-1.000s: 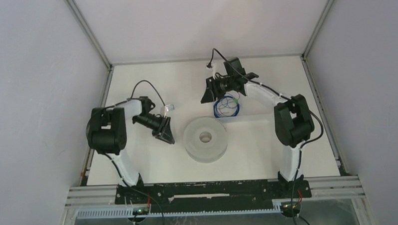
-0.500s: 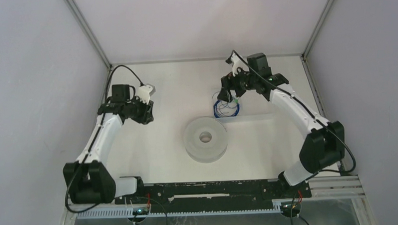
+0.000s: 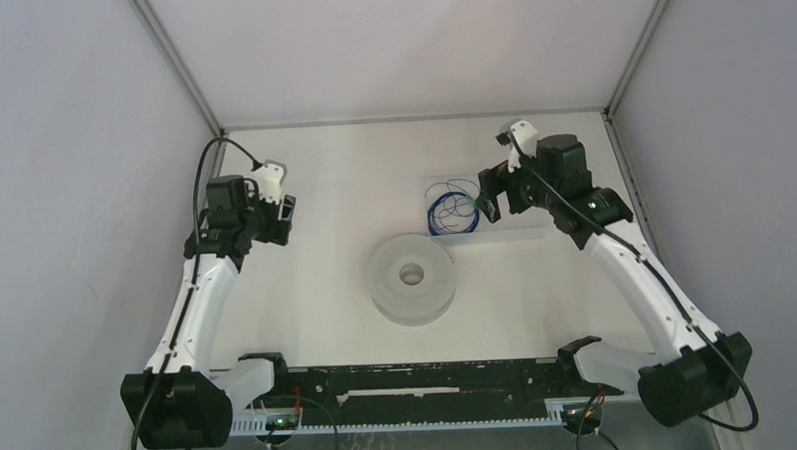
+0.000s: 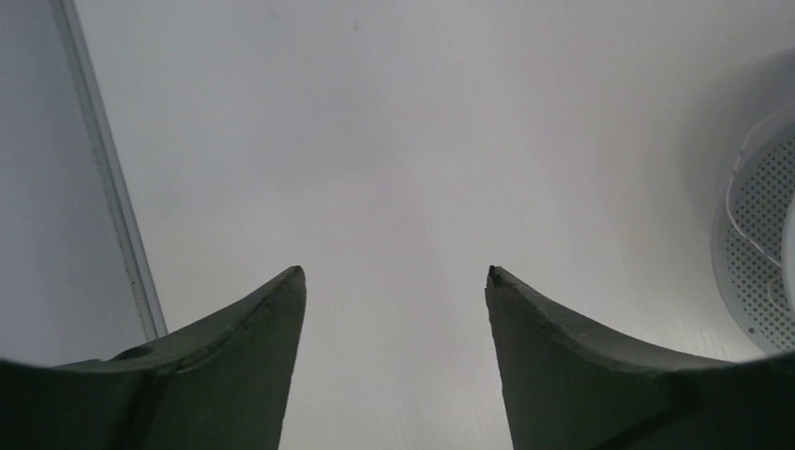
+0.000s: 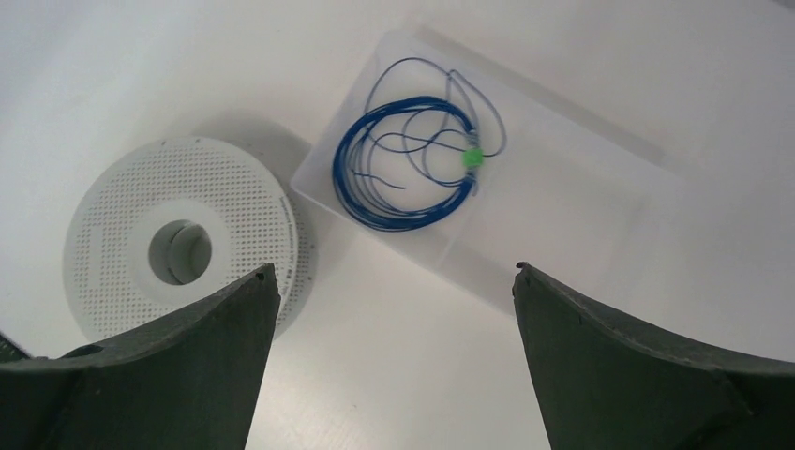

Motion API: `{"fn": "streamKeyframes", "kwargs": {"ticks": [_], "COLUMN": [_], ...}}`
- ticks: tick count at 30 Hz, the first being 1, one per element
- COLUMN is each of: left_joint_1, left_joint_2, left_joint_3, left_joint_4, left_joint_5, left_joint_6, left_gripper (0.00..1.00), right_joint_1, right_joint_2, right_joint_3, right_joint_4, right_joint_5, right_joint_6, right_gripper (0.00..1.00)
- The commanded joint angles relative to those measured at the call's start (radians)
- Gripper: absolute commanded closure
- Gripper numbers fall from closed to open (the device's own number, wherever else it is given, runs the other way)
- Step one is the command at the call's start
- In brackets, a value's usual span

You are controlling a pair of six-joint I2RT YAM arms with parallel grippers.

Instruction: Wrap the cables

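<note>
Blue cable coil [image 5: 410,167] in tray [image 5: 562,216], beyond right gripper [image 5: 396,267], fingers spread; left gripper [image 4: 395,270] spread too.

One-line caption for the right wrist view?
Open fingers above a blue cable coil in a clear tray, beside a white spool.

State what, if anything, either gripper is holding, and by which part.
Nothing is held. Both stand open: the left gripper over the table, the right gripper above the blue cable coil lying in its clear tray.
</note>
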Motion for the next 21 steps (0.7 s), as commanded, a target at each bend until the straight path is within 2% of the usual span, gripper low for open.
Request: {"fn": "streamKeyframes", "kwargs": {"ticks": [1, 4, 5, 8, 15, 18, 21], "left_joint_1": [0.031, 0.061, 0.073, 0.102, 0.114, 0.115, 0.115], "left_joint_2": [-0.053, -0.090, -0.105, -0.163, -0.335, -0.419, -0.515], "left_joint_3": [-0.011, -0.014, -0.016, -0.031, -0.079, -0.114, -0.226], "left_joint_4": [0.088, 0.132, 0.148, 0.200, 0.334, 0.381, 0.482], "left_joint_5": [-0.069, -0.093, -0.098, -0.091, -0.057, -0.054, -0.045], "left_joint_6": [-0.062, -0.089, -0.096, -0.110, -0.134, -0.200, -0.253], "left_gripper": [0.20, 0.02, 0.00, 0.00, 0.00, 0.00, 0.00], "right_joint_1": [-0.007, -0.013, -0.017, -0.048, -0.086, -0.086, -0.086], "right_joint_2": [-0.103, -0.156, -0.175, -0.245, -0.377, -0.406, -0.427], "right_joint_3": [-0.027, -0.055, -0.067, -0.122, -0.292, -0.304, -0.305], "right_joint_4": [0.051, 0.079, 0.093, 0.167, 0.366, 0.373, 0.360], "right_joint_5": [0.169, 0.246, 0.267, 0.303, 0.276, 0.281, 0.303], "right_joint_6": [0.042, 0.063, 0.068, 0.084, 0.064, 0.042, 0.025], "right_gripper": [0.00, 0.00, 0.00, 0.00, 0.00, 0.00, 0.00]}}
